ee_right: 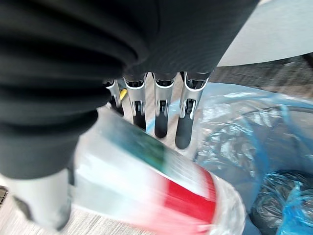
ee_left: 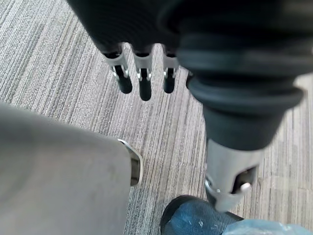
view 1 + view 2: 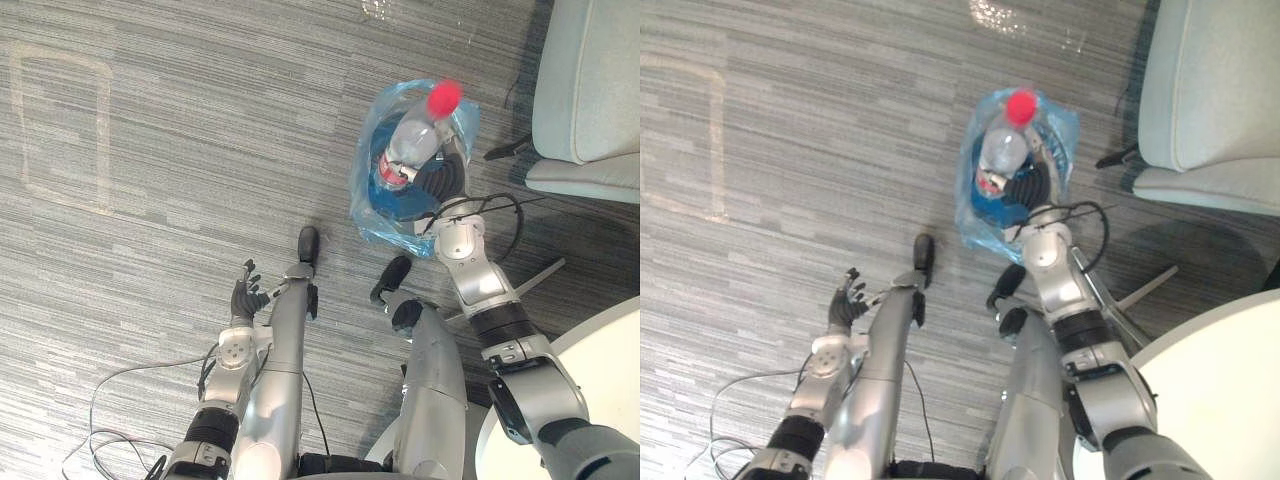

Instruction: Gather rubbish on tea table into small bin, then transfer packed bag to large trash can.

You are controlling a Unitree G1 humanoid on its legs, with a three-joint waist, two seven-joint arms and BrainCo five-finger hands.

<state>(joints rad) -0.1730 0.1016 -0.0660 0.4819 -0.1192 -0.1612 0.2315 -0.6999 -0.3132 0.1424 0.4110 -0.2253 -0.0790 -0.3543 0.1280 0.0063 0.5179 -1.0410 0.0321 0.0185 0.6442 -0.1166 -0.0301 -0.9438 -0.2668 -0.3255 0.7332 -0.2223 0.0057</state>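
A small bin lined with a blue plastic bag stands on the grey carpet. A clear plastic bottle with a red cap and a red label sticks up out of it, tilted. My right hand is over the bin's near rim, right beside the bottle. In the right wrist view its fingers are straight and the bottle lies blurred across the gap between thumb and fingers, above the blue bag. My left hand hangs open over bare carpet to the left, its fingers straight.
A light grey chair stands at the right edge, close to the bin. A white round table fills the lower right corner. A pale taped rectangle marks the carpet at the far left.
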